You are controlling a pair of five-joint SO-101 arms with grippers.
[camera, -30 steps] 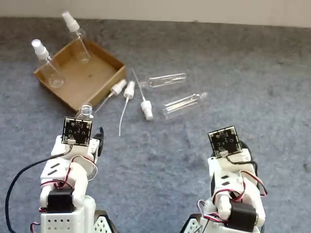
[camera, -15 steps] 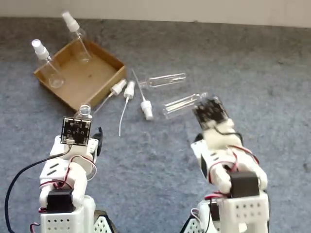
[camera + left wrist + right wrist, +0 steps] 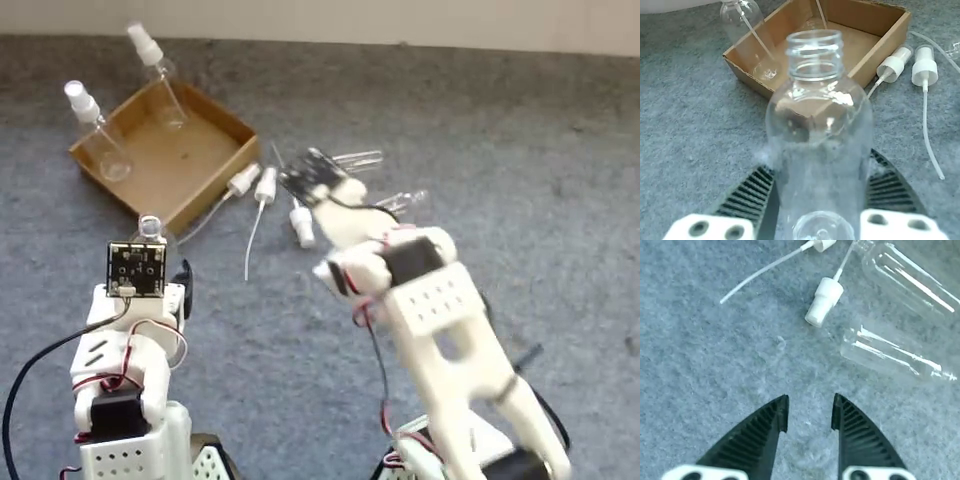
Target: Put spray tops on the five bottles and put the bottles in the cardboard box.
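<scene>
My left gripper [image 3: 818, 172] is shut on an upright clear bottle [image 3: 820, 120] with a bare neck, held near the cardboard box [image 3: 215, 185]. That bottle's neck [image 3: 150, 226] shows above the left arm in the high view. Two capped bottles [image 3: 97, 132] [image 3: 160, 75] stand at the box's far corners. My right gripper [image 3: 809, 415] is open well above the carpet, short of a loose spray top [image 3: 824, 301]. Two uncapped bottles [image 3: 890, 355] [image 3: 912, 282] lie beyond that top. Two more spray tops [image 3: 243, 180] [image 3: 266, 185] lie beside the box.
Grey carpet [image 3: 520, 150] covers the table, with open room to the right. The right arm [image 3: 400, 265] stretches across the middle and hides part of the lying bottles in the high view. Long dip tubes [image 3: 250, 245] trail from the loose tops.
The right arm has swung forward and left from the front right corner to the loose spray tops. The left arm with its bottle has shifted slightly left.
</scene>
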